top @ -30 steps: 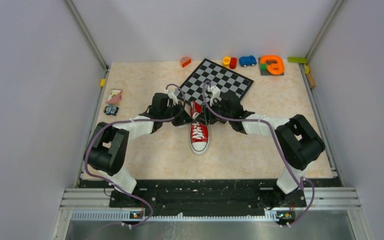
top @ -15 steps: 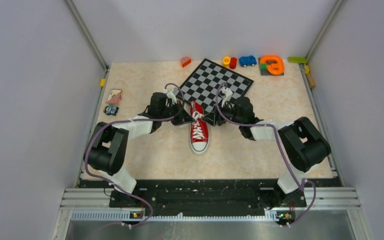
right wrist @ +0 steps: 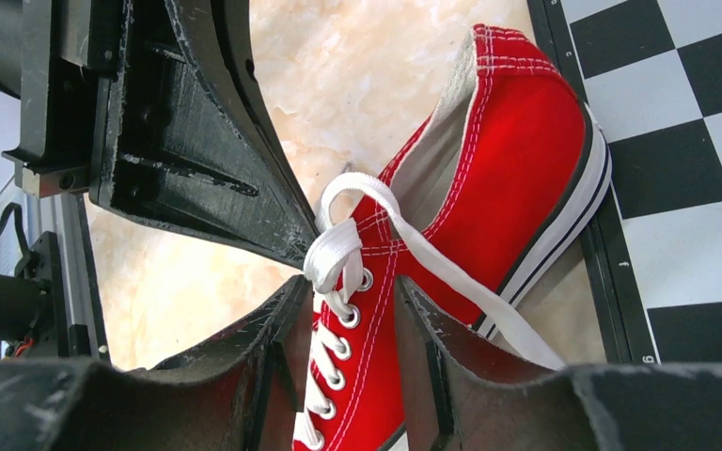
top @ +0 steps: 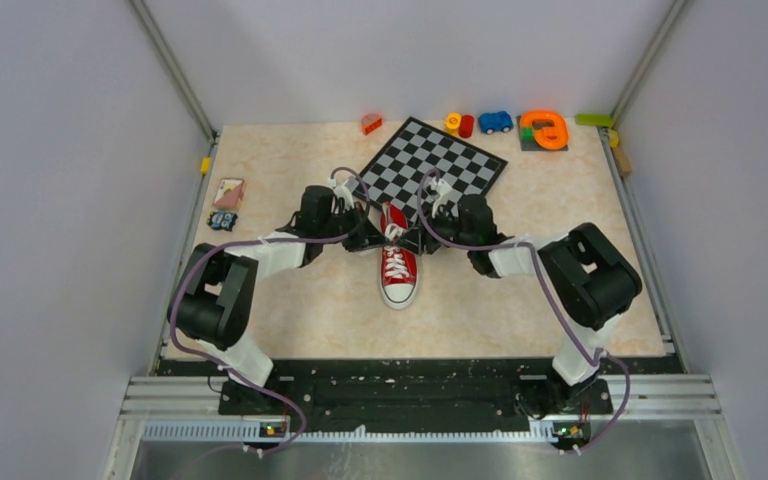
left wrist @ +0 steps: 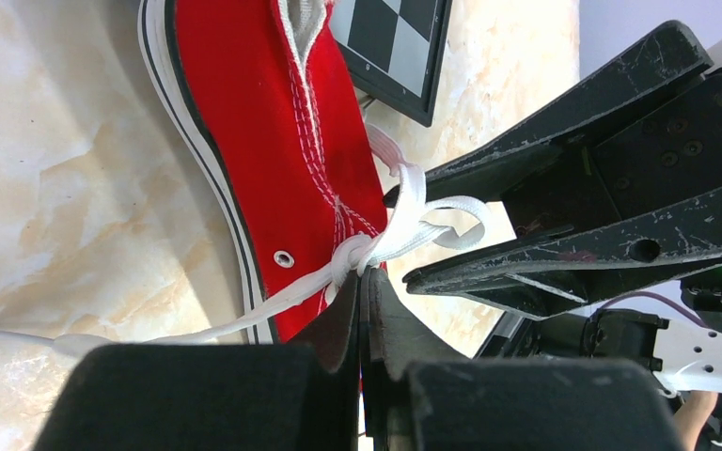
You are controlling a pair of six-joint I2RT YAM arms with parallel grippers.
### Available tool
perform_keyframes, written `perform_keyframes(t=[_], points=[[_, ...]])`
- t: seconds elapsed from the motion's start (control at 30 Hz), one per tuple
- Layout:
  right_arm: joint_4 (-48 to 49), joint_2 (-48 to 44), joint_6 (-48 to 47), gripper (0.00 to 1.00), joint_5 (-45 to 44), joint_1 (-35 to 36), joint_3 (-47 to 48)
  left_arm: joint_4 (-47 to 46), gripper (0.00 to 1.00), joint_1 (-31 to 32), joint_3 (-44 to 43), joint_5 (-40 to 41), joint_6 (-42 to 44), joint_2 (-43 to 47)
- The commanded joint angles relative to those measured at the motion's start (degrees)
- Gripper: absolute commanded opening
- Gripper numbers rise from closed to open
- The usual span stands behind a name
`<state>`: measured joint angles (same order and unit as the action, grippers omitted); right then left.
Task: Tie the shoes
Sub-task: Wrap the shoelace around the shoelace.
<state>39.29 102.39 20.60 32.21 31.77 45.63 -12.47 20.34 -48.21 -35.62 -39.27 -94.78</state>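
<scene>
Red shoe (top: 398,268) sits mid-table (top: 300,300), upright, toe toward the arm bases and heel right at the near corner of the chessboard (top: 438,160), with both arms closed in on its laced top from either side. Left gripper (left wrist: 362,282) is clamped fully together with its tips at the lace (left wrist: 404,221) crossing, apparently nipping the white lace: a loop stands up past the tips and the loose end trails off onto the table. Right gripper (right wrist: 353,291) is part-open with nothing gripped, one finger either side of the standing lace loop; can't tell if they touch the canvas.
</scene>
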Motion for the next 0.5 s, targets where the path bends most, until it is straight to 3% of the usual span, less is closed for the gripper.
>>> perform_keyframes(t=[0.0,0.47], points=[[2.4,1.4,-1.2,0.39,1.6,0.8,3.9,-1.4,0.00,-0.3,-0.6,-1.3,1.6,-0.5],[0.6,4.9,-1.3,0.39,3.4,1.5,6.8,-1.2,0.00,-0.4,-0.7,-2.4,2.2,-0.4]])
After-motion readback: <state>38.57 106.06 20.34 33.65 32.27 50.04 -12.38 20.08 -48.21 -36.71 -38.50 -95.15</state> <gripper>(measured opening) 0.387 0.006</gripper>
